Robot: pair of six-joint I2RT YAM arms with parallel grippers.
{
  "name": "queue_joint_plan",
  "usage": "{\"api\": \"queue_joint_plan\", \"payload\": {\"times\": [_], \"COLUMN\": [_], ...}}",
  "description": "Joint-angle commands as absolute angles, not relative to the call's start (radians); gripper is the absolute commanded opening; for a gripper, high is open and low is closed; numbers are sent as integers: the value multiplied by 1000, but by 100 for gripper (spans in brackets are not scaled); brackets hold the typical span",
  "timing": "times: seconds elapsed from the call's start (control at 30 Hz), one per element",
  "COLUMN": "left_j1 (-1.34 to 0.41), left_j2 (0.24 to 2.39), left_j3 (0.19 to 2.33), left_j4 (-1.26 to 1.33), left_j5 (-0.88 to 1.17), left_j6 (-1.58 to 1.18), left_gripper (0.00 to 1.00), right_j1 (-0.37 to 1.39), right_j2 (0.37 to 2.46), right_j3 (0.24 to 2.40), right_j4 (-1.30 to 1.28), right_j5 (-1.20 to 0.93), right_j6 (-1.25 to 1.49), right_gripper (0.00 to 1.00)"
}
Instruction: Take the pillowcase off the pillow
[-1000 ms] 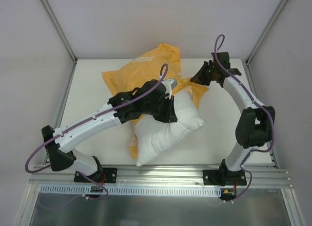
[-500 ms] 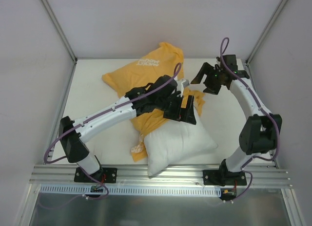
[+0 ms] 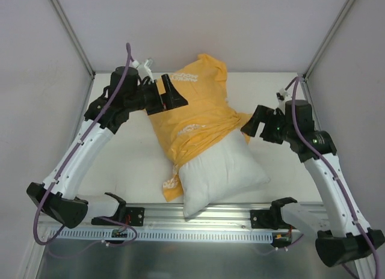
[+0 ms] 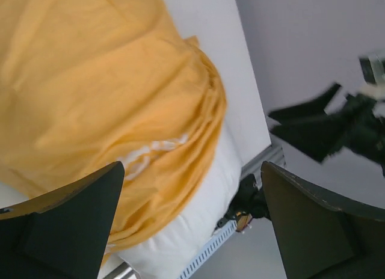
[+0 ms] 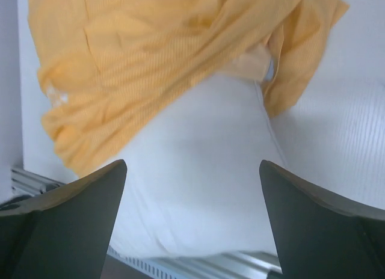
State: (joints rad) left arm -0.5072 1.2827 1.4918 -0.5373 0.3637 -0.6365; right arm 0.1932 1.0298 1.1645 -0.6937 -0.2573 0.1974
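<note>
From the top camera you see the left gripper [image 3: 173,92] with its jaws spread wide, over the far-left edge of the crumpled orange fabric pillowcase [image 3: 192,110] and holding none of it. The right gripper [image 3: 251,124] is also spread and empty, just beside the pillowcase's loose right-hand flap. There is one pillowcase, one plump white rectangular pillow [image 3: 222,174] and two arms. The pillowcase covers the far half of the pillow. The near half is bare and lies slantwise on the white table [image 3: 120,159], with a corner at the near metal rail [image 3: 210,214]. Small white lettering shows on the orange cloth in three places.

In the left wrist view, your two dark fingers [image 4: 72,225] stand far apart with nothing between them. The orange cloth lies below them, bunched in folds where it meets the white pillow, with a white logo near that edge.

In the right wrist view, the fingers [image 5: 66,213] are likewise wide apart and empty. The bare pillow fills the space below them, and the wrinkled orange cloth is gathered across its far end.
</note>
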Motion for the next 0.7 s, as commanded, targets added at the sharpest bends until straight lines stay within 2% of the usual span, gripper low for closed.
{"api": "queue_joint_plan", "payload": {"times": [0.0,0.13,0.23,0.33,0.43,0.47,0.5,0.53,0.57,0.6,0.63,0.67], "left_j1": [-411,-373,-374,-376,-376,-376,-374,-376,-376,-373,-370,-367], "left_j2": [1310,1402,1497,1561,1589,1588,1582,1575,1557,1543,1528,1487], "left_j3": [1384,1374,1404,1419,1427,1424,1420,1417,1405,1393,1382,1353], "left_j4": [-577,-575,-569,-549,-540,-540,-540,-540,-541,-543,-542,-543], "left_j5": [332,307,319,318,311,304,299,298,285,275,258,232], "left_j6": [-621,-614,-623,-634,-640,-641,-640,-638,-635,-634,-634,-634], "left_gripper": [99,99,97,85,53,28,15,2,0,0,0,0], "right_j1": [357,593,719,873,942,943,943,945,942,931,911,841], "right_j2": [888,757,736,770,863,891,947,974,994,1012,1012,1005], "right_j3": [1120,1030,985,934,894,867,864,865,873,893,903,916], "right_j4": [-859,-934,-956,-901,-778,-715,-692,-675,-678,-683,-692,-712], "right_j5": [-34,128,201,262,235,213,204,203,248,271,287,302], "right_j6": [199,325,432,503,520,520,515,503,489,476,462,445], "right_gripper": [96,96,96,96,96,97,100,77,63,44,11,1]}}
